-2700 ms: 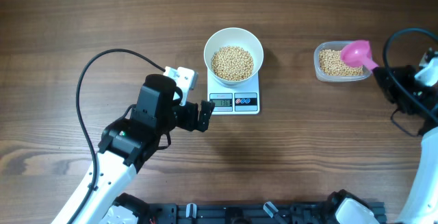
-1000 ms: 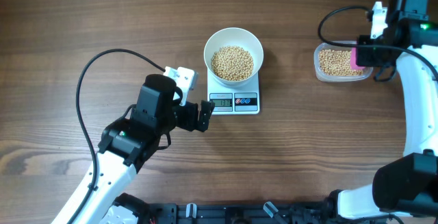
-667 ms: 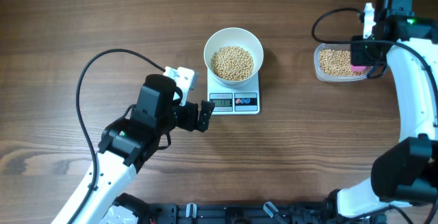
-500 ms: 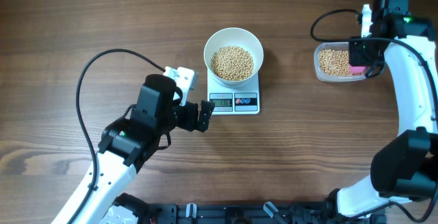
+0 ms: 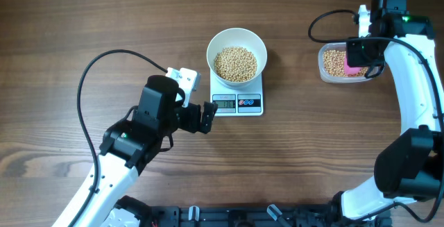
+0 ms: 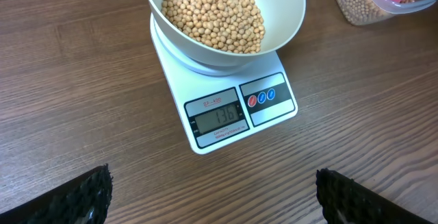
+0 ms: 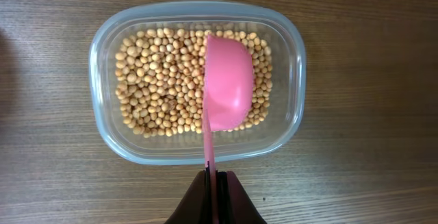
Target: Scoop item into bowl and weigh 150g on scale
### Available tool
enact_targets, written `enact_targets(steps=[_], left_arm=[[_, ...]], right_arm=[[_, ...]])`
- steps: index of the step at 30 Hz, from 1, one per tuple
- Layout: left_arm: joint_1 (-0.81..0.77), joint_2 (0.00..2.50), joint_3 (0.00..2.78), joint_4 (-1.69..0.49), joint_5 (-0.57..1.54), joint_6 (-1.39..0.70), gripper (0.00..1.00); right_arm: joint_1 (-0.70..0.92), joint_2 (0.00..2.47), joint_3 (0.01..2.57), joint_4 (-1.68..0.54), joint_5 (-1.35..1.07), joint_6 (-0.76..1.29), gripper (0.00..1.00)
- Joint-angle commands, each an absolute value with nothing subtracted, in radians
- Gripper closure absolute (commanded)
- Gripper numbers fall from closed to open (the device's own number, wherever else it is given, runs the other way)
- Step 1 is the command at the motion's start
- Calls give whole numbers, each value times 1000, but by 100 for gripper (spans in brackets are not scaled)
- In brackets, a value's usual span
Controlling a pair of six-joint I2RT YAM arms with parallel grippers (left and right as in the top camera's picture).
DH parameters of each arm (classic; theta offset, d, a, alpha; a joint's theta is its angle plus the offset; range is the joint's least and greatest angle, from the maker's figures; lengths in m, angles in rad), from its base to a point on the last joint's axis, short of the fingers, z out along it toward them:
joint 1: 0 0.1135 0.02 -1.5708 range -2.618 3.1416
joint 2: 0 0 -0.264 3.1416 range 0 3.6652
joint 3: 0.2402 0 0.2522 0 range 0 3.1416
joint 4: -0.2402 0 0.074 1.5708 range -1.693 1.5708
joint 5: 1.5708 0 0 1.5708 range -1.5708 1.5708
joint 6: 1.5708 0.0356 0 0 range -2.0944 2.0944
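We judge the beans light, hard and quick to roll, so we move them only with the pink scoop, its thin handle pinched shut in our right tool over the clear tub. More fill the bowl on the scale, which reads 136. Our left tool hangs open and empty before it.

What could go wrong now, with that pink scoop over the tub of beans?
1. The display of the scale seems to read 136, so little is missing; a full pink scoop could overshoot the target.
2. The right gripper pinches only the scoop's thin handle, so it might twist and drop beans on the way from the tub to the bowl.
3. The open left gripper sits close to the scale's front; a nudge could disturb the reading.
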State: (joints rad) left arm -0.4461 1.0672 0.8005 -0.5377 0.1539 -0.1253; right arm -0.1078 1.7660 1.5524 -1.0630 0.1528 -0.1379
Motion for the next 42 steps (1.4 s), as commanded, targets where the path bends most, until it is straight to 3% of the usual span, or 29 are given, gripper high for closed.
enact_targets(steps=[1,18,42], left_arm=[[-447,1055,797,-535,158,-113,0],[-447,1055,797,-535,158,-113,0],[-447,1055,797,-535,158,-113,0]], right_arm=[[-104,1787,1544,-1057,255,-153,96],[-104,1794,1520,-1038,221,-130,96],[-120,1794,1481,-1059,-145,-131,96]])
